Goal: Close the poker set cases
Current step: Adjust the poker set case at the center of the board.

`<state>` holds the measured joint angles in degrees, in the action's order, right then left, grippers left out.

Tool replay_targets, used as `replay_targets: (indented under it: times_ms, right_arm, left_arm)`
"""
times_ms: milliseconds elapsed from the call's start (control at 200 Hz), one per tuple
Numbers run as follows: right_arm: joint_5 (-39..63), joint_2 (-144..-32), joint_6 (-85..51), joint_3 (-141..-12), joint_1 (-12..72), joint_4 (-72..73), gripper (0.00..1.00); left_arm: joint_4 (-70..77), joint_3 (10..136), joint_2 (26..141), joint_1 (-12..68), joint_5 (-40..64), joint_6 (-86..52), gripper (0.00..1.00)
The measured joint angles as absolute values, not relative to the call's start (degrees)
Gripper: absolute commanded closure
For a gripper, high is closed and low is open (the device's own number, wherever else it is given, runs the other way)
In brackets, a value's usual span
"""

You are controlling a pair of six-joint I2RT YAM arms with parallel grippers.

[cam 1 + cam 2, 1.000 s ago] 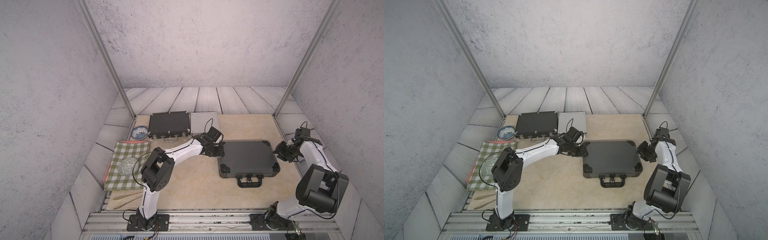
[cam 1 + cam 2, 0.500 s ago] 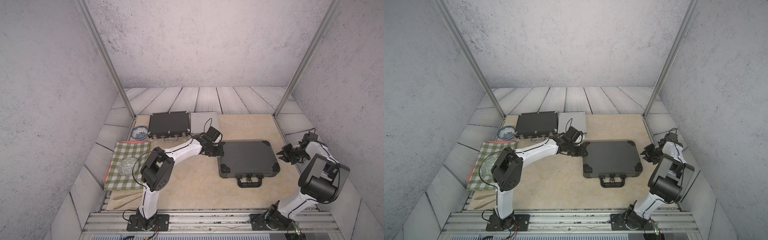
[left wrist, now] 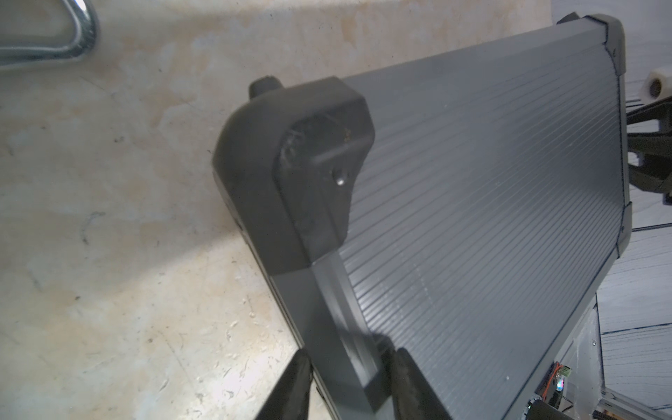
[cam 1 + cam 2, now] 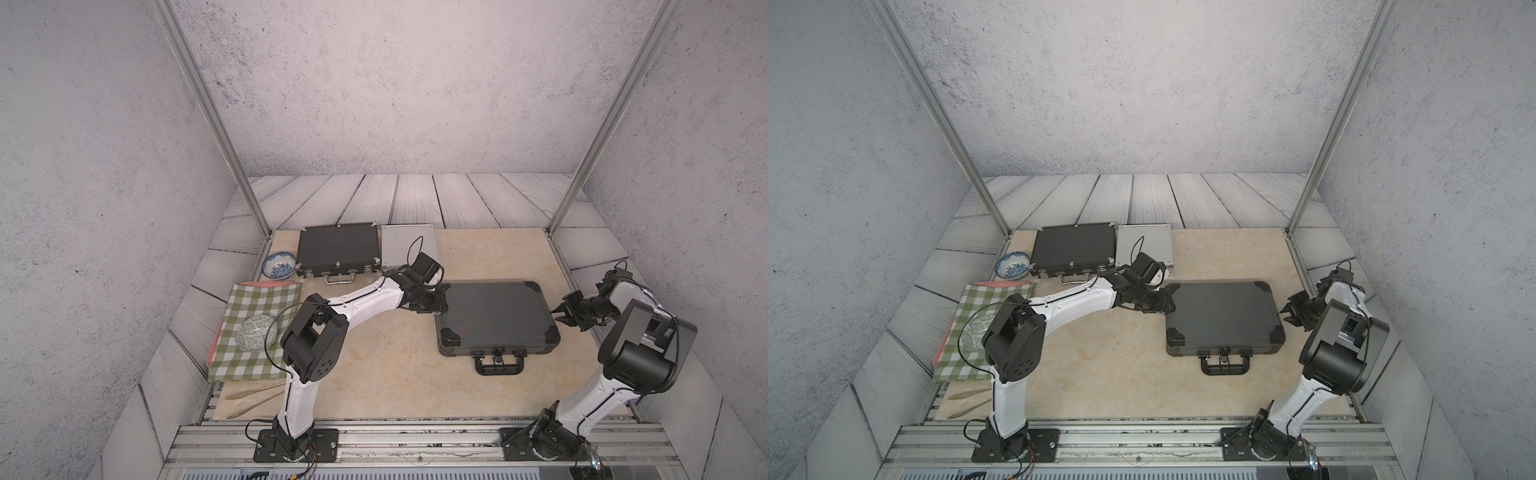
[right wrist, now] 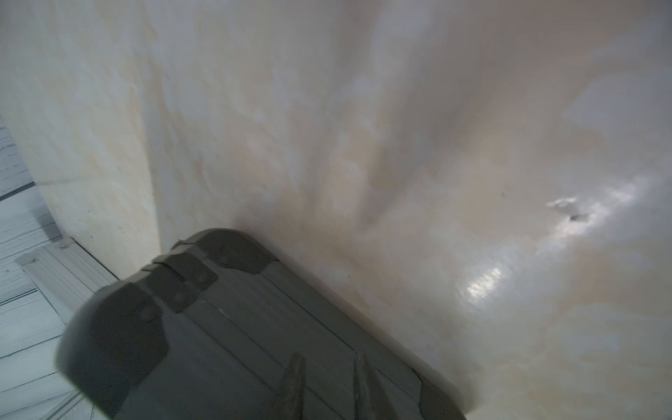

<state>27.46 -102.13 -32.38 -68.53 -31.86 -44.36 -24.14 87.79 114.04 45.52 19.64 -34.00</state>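
The large ribbed dark-grey case lies with its lid down right of centre, handle toward me. My left gripper sits on its left edge near the far corner, one finger against the side wall and the other on the lid, pinching the rim. Just off the case's right side wall, my right gripper has its fingers apart and holds nothing. The black flat case lies with its lid down at the back left. Beside it lies the silver case, its front hidden by my left wrist.
A blue-and-white bowl stands left of the black case. A green checked cloth with a patterned dish covers the left side, with two wooden utensils in front of it. Metal posts mark the back corners.
My right arm has turned and come down beside the middle of the ribbed case's right side, its jaws narrowing. The left arm and the cases have not moved.
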Motion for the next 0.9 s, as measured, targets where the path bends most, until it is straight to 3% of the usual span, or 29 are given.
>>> replay_targets:
  times_ms: [896]
  right_arm:
    - [20.1,-101.9,-28.3,-65.1,-25.1,-33.0,0.76]
  left_arm:
    - [-23.9,87.5,113.9,44.9,19.8,-34.1,0.63]
